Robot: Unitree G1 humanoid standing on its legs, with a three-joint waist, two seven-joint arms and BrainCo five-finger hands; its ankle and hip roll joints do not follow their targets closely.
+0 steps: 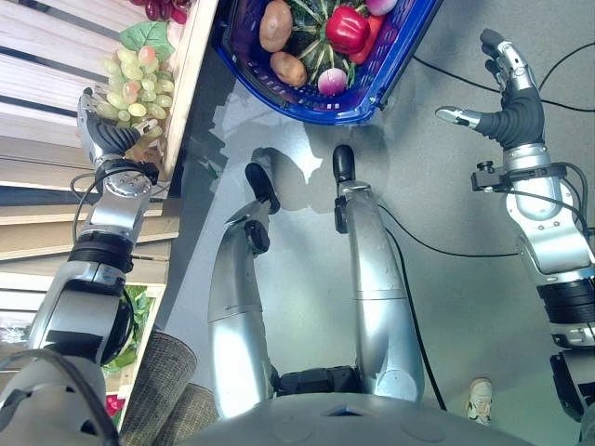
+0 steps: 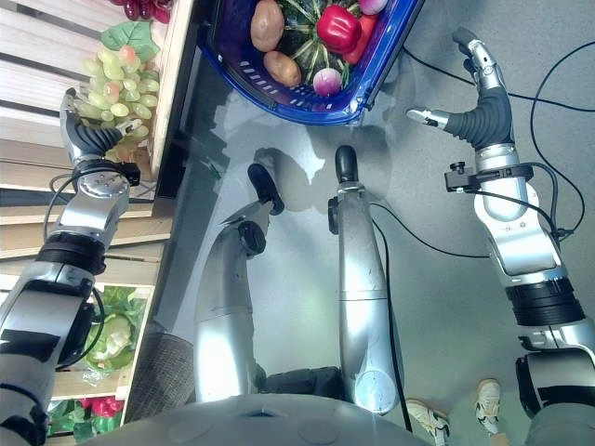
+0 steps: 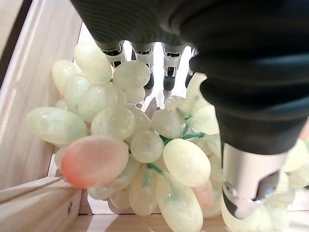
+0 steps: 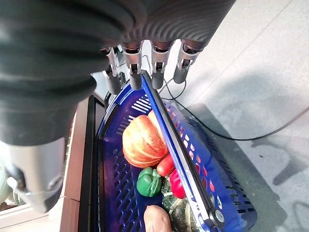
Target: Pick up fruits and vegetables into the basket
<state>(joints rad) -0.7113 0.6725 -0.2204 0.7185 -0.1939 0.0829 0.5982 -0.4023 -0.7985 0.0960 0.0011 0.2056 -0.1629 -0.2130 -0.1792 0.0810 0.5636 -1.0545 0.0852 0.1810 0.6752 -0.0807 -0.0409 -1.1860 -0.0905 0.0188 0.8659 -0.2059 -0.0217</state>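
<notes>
We log a blue plastic basket point(image 1: 395, 70) on the floor holding a red pepper point(image 1: 346, 28) and potatoes point(image 1: 275, 25). Green grape bunch point(image 1: 136, 91) lies in a wooden crate point(image 1: 192, 56); our left hand point(image 1: 105, 136) is open over it. Our right hand point(image 1: 507, 98) hangs open beside the basket.

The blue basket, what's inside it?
The blue basket holds two potatoes, a red pepper, a green pepper, a dark green squash, a radish and an orange-yellow fruit. Anything beneath them is covered.
</notes>
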